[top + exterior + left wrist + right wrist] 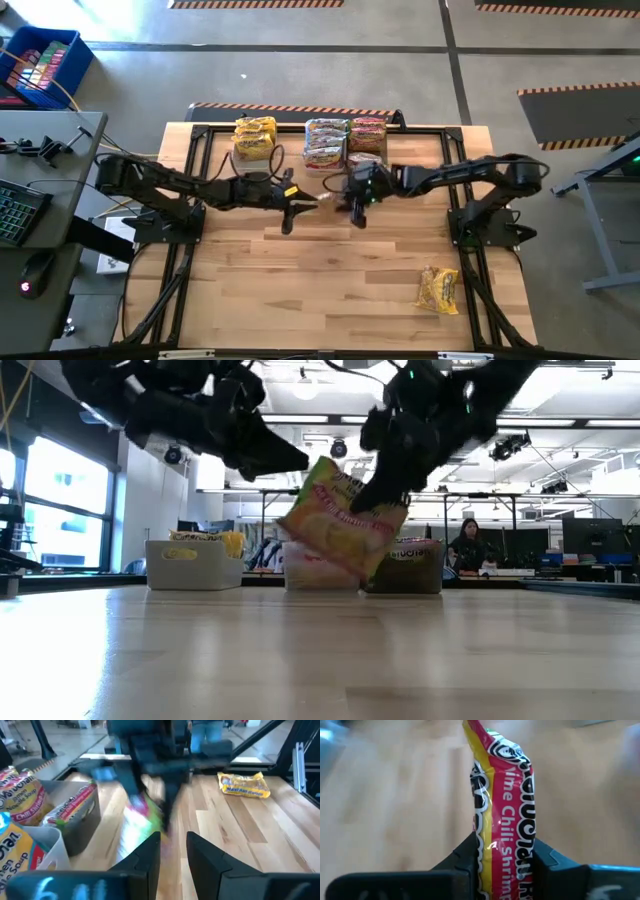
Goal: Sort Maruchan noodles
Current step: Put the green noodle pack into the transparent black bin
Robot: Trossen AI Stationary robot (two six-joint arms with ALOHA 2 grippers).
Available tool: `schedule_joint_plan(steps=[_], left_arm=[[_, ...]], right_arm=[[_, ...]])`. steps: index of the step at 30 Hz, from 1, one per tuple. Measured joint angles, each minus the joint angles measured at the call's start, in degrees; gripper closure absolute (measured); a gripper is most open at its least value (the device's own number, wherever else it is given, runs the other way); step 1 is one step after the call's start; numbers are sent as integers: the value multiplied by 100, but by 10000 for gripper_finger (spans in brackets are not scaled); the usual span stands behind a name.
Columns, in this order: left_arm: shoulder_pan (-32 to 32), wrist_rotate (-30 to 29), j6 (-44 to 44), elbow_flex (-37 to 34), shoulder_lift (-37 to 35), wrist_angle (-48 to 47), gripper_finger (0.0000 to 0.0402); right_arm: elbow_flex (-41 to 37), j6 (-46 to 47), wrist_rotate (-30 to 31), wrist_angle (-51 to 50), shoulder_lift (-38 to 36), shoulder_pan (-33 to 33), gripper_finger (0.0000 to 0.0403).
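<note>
A yellow and pink-red Maruchan packet (340, 525) printed "Lime Chili Shrimp" hangs tilted over the table's middle, in my right gripper (507, 865), which is shut on it. My left gripper (172, 852) is open, just left of the packet (142, 817), with nothing between its fingers. In the high view the two grippers (298, 206) (352, 200) face each other, the packet (326, 198) between them. Another yellow packet (438, 290) lies flat near the table's right near corner. My right gripper pinches the packet between its two fingers at its upper end (505, 845). The fingers come slanting down from the table's right. The packet sits edge-on in the hold and hangs tilted below the fingers (390, 490), lifted clear of the table.
Three bins stand in a row at the far edge: a light grey one with yellow packets (255, 138), a middle one (327, 143) and a dark one (367, 135) with more packets. Bare wood lies across the near half. A person sits in the room behind (468, 545).
</note>
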Motion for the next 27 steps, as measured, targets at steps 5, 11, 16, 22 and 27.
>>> schedule_joint_plan(steps=[5, 11, 16, 22, 27], left_arm=[[0, -6, -44, -475, -45, 627, 314], [-11, -2, -159, -656, -43, 931, 314], [-15, 36, -153, -656, -43, 953, 314], [-15, 36, -105, -656, -43, 1066, 314], [-15, 36, -102, -656, -43, 1066, 314]], right_arm=[[1328, -1264, 1643, -2492, -262, -163, 321], [2566, -2597, 2175, -3827, -168, -687, 321], [2989, -3003, 2225, -4594, -181, -1282, 321], [2692, -3465, 2065, -4617, -172, -2032, 321], [2205, -3843, 1684, -4000, -168, -2463, 321]])
